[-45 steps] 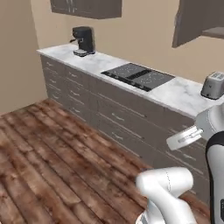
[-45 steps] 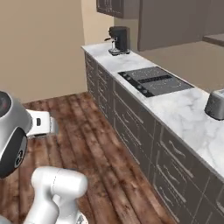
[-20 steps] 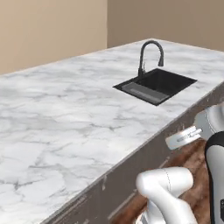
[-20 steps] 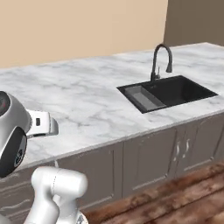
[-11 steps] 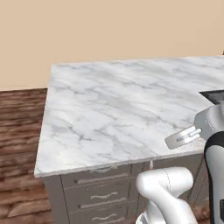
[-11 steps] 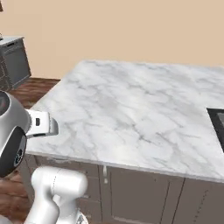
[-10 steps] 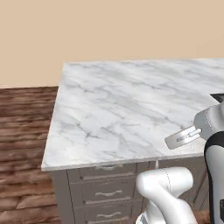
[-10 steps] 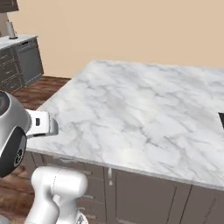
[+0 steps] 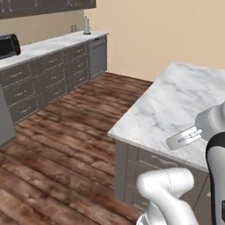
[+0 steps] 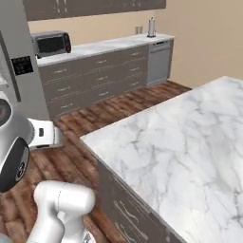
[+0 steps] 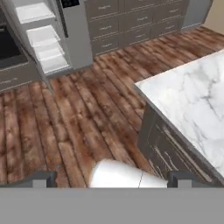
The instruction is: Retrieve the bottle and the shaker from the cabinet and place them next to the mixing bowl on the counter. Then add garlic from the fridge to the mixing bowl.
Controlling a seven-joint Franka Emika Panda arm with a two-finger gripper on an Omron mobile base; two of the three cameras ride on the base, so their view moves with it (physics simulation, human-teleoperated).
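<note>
Tool [image 11: 109, 179]: fingertips [image 11: 41, 178] at the hand view's bottom edge, set far apart; jaws wide, nothing between them. Tool points down at the wood floor [image 11: 78, 122], off the near corner of the island bench [image 9: 176, 114].

Island bench: white marble w/ grey veins, bare surface, drawer fronts below. Its corner sits at centre in the left base view; in the right base view it runs along the right side [image 10: 180, 147].

Far-wall bench [image 10: 104, 46]: white top, grey-brown drawers w/ silver handles below. Toaster oven [image 10: 51, 43] on its left end. Tall slim item [image 10: 151, 26] near its right end by the wall; type cannot be told. Dishwasher front [image 10: 157, 61] under the right end.

Wall cabinet [image 10: 95, 7]: dark grey-brown, above the far-wall bench, doors closed.

Fridge [image 11: 41, 35]: door open, white shelves visible; contents cannot be told.
</note>
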